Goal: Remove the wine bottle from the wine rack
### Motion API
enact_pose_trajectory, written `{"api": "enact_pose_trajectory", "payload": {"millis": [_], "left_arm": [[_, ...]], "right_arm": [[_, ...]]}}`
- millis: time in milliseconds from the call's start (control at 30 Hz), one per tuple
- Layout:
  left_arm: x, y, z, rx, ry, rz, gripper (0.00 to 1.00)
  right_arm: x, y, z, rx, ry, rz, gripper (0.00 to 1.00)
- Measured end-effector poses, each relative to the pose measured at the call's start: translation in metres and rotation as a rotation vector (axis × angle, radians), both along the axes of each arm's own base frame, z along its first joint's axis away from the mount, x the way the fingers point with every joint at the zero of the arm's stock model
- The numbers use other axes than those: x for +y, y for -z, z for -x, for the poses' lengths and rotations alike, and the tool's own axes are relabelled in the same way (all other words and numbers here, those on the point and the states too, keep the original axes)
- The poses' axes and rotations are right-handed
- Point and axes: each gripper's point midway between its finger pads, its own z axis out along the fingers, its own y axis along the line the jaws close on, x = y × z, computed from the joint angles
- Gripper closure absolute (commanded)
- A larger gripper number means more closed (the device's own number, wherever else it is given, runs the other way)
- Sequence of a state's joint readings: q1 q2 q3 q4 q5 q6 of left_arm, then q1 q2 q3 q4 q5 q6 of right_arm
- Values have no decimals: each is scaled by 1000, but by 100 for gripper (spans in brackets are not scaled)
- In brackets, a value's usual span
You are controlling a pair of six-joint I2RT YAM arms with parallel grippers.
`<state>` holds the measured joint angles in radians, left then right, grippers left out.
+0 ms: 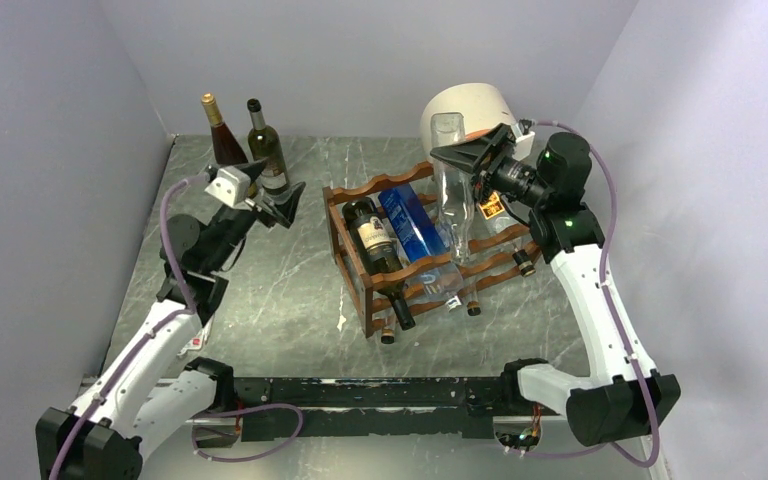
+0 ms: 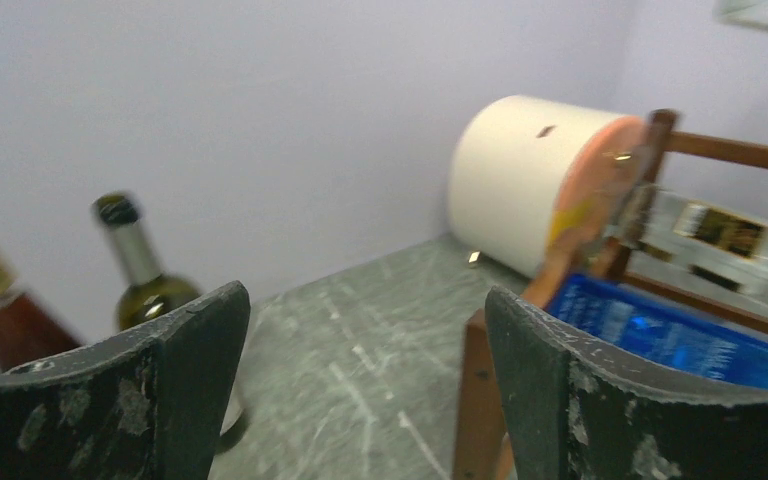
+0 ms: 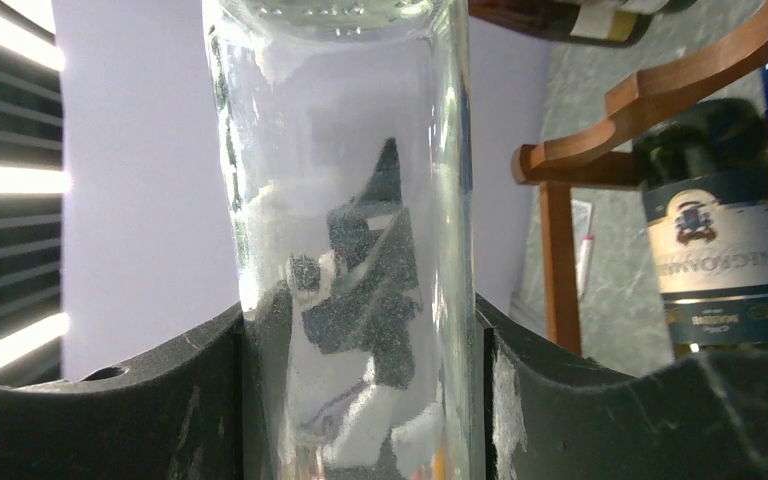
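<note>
The clear glass wine bottle (image 1: 450, 195) lies nearly level over the right end of the wine rack (image 1: 355, 187), base toward the back wall and neck above the rails, clamped across its body by the right gripper (image 3: 360, 340), while the left gripper (image 1: 280, 205) hangs spread and empty, well apart to the left.

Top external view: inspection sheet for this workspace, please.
Surface: grey marbled table, no spills seen.
Job's things: reddish-brown wooden wine rack holds dark labelled bottle and blue bottle; clear glass bottle held above it.
Clutter: two upright bottles far left; white-and-orange cylinder behind rack.
Grippers: right gripper shut on clear glass bottle; left gripper open, empty.
Cables: purple cables along both arms.
Surroundings: lavender walls on three sides.
</note>
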<state>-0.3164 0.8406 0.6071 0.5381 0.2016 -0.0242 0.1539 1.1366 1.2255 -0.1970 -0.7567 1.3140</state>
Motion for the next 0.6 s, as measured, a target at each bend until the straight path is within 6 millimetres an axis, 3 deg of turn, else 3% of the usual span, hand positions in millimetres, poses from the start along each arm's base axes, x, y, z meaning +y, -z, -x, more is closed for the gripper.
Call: {"api": "enact_pose_trajectory", "payload": {"millis": [133, 267, 433, 600], "left_arm": [[-33, -36, 11, -42, 190, -12, 13], [-68, -64, 39, -109, 358, -43, 14], [-122, -69, 86, -187, 520, -164, 12], [-169, -59, 138, -312, 609, -314, 9]], "right_arm": [[5, 3, -1, 83, -26, -51, 100], [15, 18, -6, 180, -55, -57, 100], [30, 35, -2, 290, -99, -60, 100], [35, 39, 3, 336, -108, -29, 100]]}}
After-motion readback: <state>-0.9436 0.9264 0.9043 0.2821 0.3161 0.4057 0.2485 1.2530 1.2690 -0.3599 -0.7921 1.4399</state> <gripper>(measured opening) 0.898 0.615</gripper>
